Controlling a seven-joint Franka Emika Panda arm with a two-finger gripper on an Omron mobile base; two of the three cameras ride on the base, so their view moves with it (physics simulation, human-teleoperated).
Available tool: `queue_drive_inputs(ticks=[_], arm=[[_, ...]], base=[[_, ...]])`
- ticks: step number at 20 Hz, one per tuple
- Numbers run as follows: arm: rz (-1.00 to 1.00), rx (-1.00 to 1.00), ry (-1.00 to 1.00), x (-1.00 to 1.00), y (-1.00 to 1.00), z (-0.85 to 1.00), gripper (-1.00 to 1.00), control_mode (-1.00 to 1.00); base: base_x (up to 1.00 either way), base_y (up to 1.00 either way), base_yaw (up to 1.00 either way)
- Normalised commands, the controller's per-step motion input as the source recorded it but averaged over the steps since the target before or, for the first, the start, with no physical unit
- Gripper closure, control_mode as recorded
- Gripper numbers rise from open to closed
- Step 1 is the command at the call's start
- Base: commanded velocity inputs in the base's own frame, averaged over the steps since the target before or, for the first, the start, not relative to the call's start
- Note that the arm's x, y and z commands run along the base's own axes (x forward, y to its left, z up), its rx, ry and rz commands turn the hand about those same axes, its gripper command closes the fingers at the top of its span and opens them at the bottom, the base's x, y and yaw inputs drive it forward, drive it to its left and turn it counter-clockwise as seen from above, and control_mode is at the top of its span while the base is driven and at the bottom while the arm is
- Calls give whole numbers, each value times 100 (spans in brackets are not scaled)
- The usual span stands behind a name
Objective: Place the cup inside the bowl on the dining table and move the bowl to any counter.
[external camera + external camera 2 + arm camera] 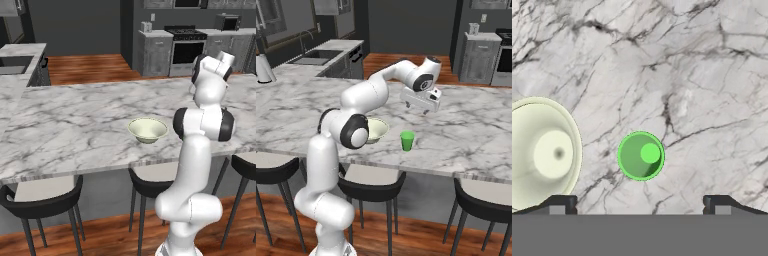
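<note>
On the dining table (466, 125), cup (407, 140) stands beside empty bowl (147, 129)

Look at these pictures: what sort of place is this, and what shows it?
A rendered home kitchen: a stove among grey cabinets, a sink in a marble counter, and a dining table with stools.

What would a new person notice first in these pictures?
Probably the bright green cup, standing upright on the white marble dining table, apart from the pale bowl beside it. Next, the white arm reaching over the table, its gripper hanging above the cup with fingers wide open and empty.
</note>
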Motion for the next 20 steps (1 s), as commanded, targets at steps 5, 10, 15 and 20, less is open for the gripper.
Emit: queue_drive_inputs(ticks=[5, 10, 15, 20], arm=[[0, -4, -2, 0, 0, -1, -100, -100], [0, -8, 0, 0, 0, -11, -100, -100], [0, -10, 0, 0, 0, -7, -100, -100], [0, -1, -2, 0, 0, -31, -100, -100]], base=[[0, 0, 0], [0, 0, 0], [0, 0, 0], [0, 0, 0]])
